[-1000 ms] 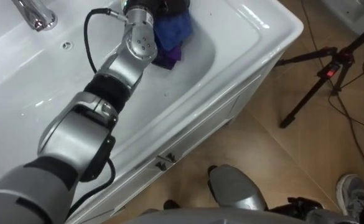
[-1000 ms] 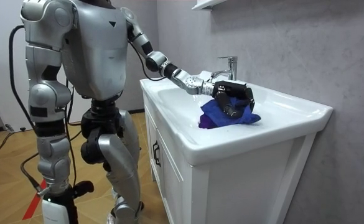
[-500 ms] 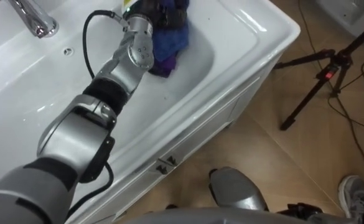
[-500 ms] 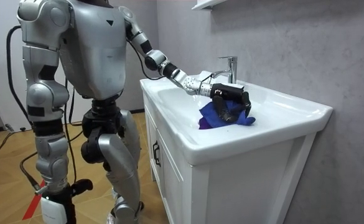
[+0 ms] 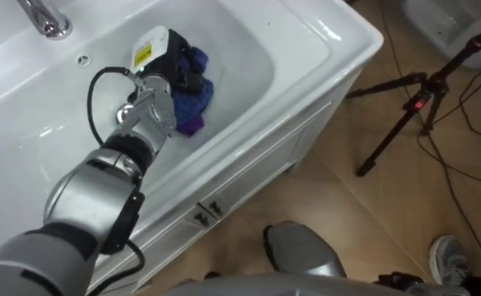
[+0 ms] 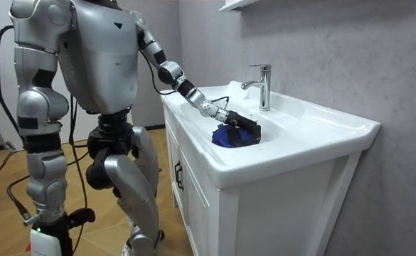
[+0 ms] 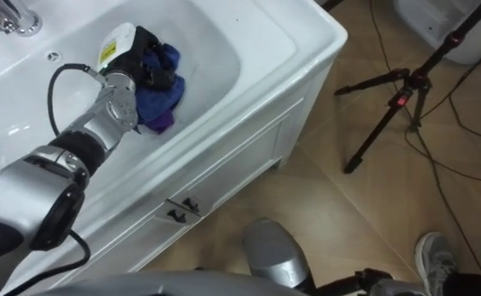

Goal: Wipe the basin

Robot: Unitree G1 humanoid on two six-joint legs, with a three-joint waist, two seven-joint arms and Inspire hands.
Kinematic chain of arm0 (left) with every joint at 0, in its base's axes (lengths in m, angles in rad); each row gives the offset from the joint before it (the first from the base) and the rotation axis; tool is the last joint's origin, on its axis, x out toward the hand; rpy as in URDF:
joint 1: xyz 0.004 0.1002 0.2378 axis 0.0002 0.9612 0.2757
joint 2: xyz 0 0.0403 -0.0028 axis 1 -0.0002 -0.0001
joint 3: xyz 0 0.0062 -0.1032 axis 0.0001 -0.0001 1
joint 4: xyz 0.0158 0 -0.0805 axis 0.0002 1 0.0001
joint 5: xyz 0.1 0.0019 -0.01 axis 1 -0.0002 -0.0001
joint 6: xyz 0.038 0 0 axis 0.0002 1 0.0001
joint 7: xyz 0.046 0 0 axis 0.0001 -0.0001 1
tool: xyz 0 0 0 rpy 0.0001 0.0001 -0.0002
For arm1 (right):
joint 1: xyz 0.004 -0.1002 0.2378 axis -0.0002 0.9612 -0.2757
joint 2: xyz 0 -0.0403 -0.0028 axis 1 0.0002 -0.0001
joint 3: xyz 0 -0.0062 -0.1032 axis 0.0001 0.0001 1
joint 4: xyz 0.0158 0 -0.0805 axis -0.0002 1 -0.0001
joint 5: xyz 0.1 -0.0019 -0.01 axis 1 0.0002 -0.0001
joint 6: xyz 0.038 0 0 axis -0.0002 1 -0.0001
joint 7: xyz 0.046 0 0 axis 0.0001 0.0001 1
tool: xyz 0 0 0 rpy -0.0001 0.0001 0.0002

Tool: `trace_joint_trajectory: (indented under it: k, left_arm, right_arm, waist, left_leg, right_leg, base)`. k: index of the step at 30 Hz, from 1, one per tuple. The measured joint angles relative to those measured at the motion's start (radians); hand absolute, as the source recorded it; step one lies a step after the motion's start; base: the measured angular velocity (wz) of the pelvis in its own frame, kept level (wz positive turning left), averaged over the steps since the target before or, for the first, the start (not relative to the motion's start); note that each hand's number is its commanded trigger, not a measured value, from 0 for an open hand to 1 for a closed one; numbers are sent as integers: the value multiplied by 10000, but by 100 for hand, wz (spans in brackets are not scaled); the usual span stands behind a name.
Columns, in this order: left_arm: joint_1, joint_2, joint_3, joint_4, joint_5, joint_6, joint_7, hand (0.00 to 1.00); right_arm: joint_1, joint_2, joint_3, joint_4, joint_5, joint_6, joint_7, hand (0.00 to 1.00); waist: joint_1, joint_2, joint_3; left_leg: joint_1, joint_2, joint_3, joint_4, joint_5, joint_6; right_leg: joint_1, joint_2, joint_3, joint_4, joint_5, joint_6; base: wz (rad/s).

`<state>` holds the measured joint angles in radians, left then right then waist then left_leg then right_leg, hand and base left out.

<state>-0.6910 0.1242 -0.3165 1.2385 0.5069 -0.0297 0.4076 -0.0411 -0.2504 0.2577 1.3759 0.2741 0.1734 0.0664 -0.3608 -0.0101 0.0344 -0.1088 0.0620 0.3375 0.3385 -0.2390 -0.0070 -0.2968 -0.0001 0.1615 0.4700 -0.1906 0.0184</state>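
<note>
The crumpled blue cloth (image 5: pixel 199 90) lies in the glossy white basin (image 5: pixel 248 49) near its front wall, under the left robot hand (image 5: pixel 173 62), whose dark fingers curl down onto it. A chrome tap (image 5: pixel 47 20) stands behind, and a black tripod (image 5: pixel 404 107) stands on the wooden floor (image 5: pixel 347 222) beside the cabinet (image 5: pixel 248 177)

I see a white cabinet (image 5: pixel 252 173) with small dark handles (image 5: pixel 208 211) on its doors and a chrome tap (image 5: pixel 47 18) above it. Off the cabinet's right corner a black tripod (image 5: pixel 404 107) stands on the wood floor (image 5: pixel 347 214), with a grey shoe (image 5: pixel 447 255) farther out.
</note>
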Motion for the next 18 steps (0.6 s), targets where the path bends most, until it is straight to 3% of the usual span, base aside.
trace_joint_trajectory:
  k: [5,7,12,18]
  left_arm:
    - [21,2,3,37,77,89,-52,100]
    - [18,12,-14,8,86,67,-179,100]
    - [87,131,3,-20,163,-12,-394,100]
    - [396,508,29,-121,1367,-146,-458,100]
  right_arm:
    - [4,43,-49,-122,-113,-14,-35,0]
    - [2,47,-78,-125,-81,-97,-156,0]
    - [-77,84,-80,-127,141,-299,-215,0]
    - [-174,194,-453,-142,387,-636,-321,0]
  waist:
    - [29,95,-8]
    - [-30,351,-41]
    - [136,649,-18]
    - [268,700,-17]
  left_leg:
    - [43,52,5,-16,-20,-29]
    - [-213,126,-191,51,-52,-35]
    - [-230,132,-248,57,-38,-59]
    - [-220,125,-334,17,-29,-66]
  right_leg:
    - [55,35,-36,-79,35,-23]
    - [42,24,-268,-274,90,-57]
    - [0,27,-334,-255,70,-95]
    - [100,5,-402,-418,80,-85]
  base:
    - [0]
    - [17]
    - [6]
    - [3]
